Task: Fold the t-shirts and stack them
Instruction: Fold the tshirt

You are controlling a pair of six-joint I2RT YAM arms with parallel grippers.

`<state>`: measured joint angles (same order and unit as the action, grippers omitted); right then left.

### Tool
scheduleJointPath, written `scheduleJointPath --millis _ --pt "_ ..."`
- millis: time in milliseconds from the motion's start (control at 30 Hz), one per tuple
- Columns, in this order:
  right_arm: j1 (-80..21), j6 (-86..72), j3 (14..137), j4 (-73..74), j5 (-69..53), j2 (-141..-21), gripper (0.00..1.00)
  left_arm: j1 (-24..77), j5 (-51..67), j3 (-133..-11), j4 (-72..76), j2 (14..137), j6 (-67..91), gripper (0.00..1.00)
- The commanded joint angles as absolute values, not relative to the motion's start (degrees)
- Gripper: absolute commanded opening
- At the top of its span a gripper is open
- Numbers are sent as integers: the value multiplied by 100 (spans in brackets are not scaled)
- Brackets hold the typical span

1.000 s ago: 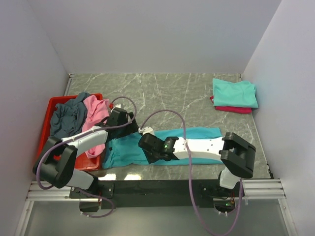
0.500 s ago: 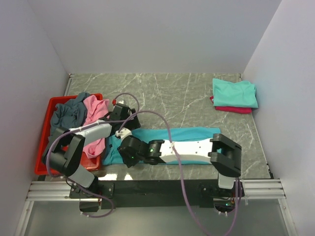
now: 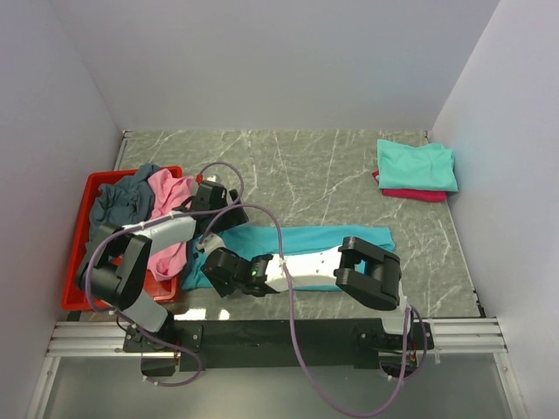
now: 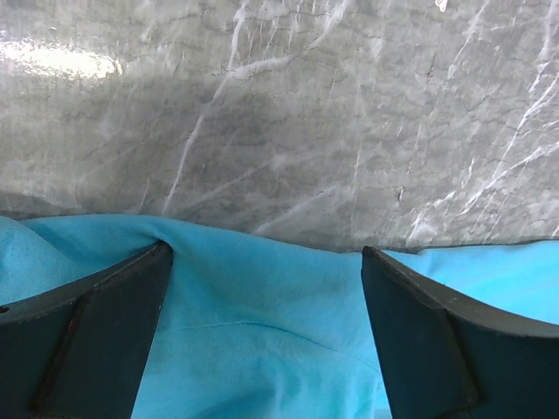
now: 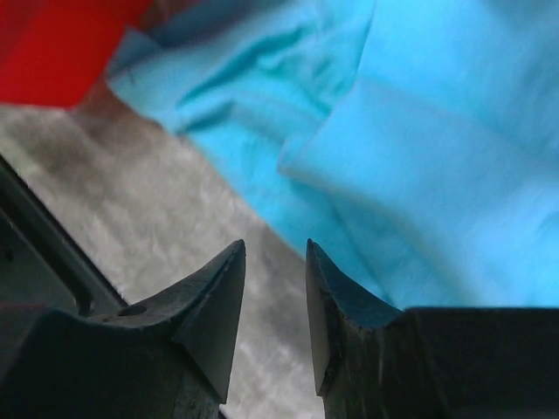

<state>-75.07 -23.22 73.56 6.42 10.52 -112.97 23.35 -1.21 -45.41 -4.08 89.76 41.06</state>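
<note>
Marble table (image 3: 349,166) | turquoise shirt (image 3: 349,237) | left gripper (image 4: 265,251) wide, empty | right gripper (image 5: 275,249) barely parted, empty

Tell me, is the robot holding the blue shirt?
No, nothing is held. The left end effector is wide open over the edge of the turquoise shirt, and the right end effector has only a narrow, empty gap between its fingers.

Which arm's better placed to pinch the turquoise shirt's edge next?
Left. The left fingers are open astride the far edge of the turquoise shirt, cloth between them. The right fingers sit narrowly parted over table beside it.
</note>
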Motion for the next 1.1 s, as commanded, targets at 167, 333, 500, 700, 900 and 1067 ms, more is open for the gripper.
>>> scheduleJointPath --millis 167,333,500,700,900,1067 --pt "-7515 -1969 7022 -501 1766 -11083 44 1987 694 -4816 -264 9219 3990 96" --pt "-7515 -1802 7145 -624 1925 -11346 44 1811 1229 -4878 -176 9307 4069 96" --pt "-7550 -1653 7066 -931 2100 -11294 44 1740 1476 -4931 -167 9431 4069 96" --pt "-7559 -1485 7391 -897 2162 -11723 45 1714 1547 -4913 -184 9378 4087 96" --pt "-7559 -1424 7638 -808 2241 -12058 46 1705 1547 -4896 -229 9272 4061 97" --pt "-7550 -1406 7655 -747 2504 -12120 40 1688 1564 -4878 -202 9281 4078 97"
